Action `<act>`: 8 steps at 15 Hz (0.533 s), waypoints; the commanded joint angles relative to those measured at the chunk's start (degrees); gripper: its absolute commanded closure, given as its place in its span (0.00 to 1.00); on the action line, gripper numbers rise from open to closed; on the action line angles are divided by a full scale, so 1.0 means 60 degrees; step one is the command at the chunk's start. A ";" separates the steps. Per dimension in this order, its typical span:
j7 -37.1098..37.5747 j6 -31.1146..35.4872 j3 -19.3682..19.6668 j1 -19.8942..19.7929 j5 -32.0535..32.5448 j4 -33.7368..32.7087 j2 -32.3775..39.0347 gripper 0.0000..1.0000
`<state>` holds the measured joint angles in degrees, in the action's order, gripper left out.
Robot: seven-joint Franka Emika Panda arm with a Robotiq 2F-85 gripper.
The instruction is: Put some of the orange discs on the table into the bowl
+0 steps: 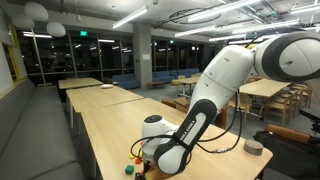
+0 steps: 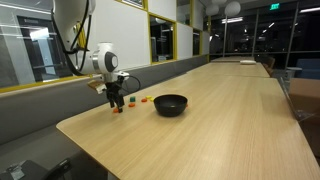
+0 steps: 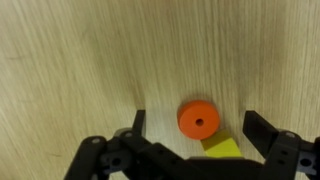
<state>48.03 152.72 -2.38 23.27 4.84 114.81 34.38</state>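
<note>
now | exterior view: black robotiq gripper [image 1: 141,160] low over long smooth light-wood table [image 1: 105,125], reach-for-disc step | exterior view: small round black bowl [image 2: 170,108] near gripper | wrist view: jaws spread, empty; flat round orange disc [image 3: 198,120], centre hole, lies between them, yellow flat piece [image 3: 222,148] just beside | next: probably lower, pinch disc only

- The bowl [image 2: 170,104] stands on the table [image 2: 225,125], near one end.
- The gripper [image 2: 115,101] hangs low over the table beside the bowl, clear of it.
- In the wrist view a disc [image 3: 198,120] lies flat on the table between the two jaws, touching neither.
- A small flat piece [image 3: 222,148] lies just beside that disc, on the gripper's side.
- Between gripper and bowl lie a few small bits [image 2: 131,102], possibly more discs.
</note>
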 commanded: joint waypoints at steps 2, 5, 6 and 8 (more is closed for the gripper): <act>-0.0151 0.0104 0.0119 0.0058 -0.0145 -0.0146 0.0105 0.27; -0.0129 0.0084 0.0170 0.0073 -0.0121 -0.0154 0.0111 0.51; -0.0129 0.0068 0.0184 0.0070 -0.0118 -0.0162 0.0108 0.58; -0.0113 0.0038 0.0235 0.0084 -0.0088 -0.0170 0.0090 0.73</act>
<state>48.03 152.69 -1.77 23.27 4.84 114.79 34.36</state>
